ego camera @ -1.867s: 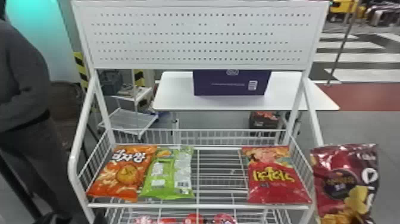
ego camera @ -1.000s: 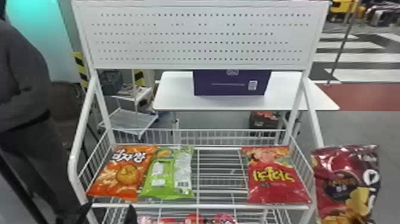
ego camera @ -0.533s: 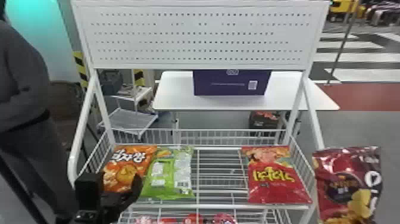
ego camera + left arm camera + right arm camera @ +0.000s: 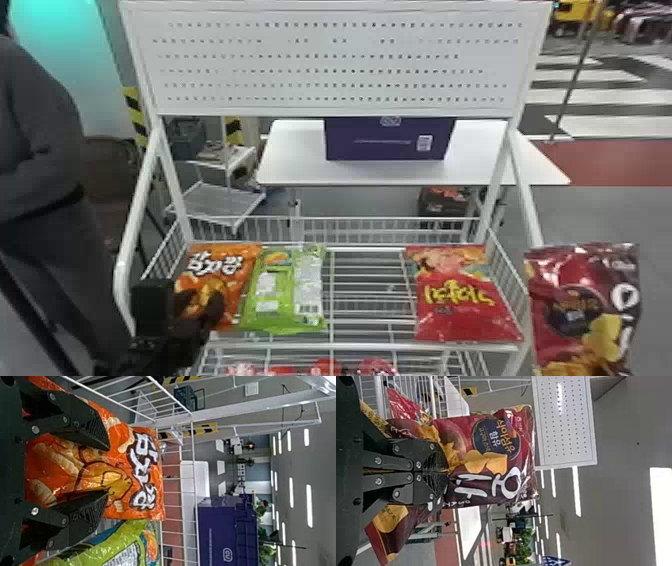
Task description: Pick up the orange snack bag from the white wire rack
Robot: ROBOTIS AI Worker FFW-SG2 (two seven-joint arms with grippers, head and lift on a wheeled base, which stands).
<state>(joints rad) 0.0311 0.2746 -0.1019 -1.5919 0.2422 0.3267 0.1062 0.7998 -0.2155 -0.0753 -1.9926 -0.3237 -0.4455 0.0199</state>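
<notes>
Left gripper (image 4: pixel 107 471) arrives at the orange snack bag (image 4: pixel 144 471)
Risen from the lower edge, its fingers spread over the bag, left on the white wire rack (image 4: pixel 370 346); closing seems next. Farther right, the right gripper (image 4: pixel 446 471) pinches a maroon bag (image 4: pixel 466 443).

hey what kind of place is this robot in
Probably an indoor demo or exhibition hall set up like a snack shop: bagged snacks on a white wire rack, a white table behind it, and rows of ceiling lights.
</notes>
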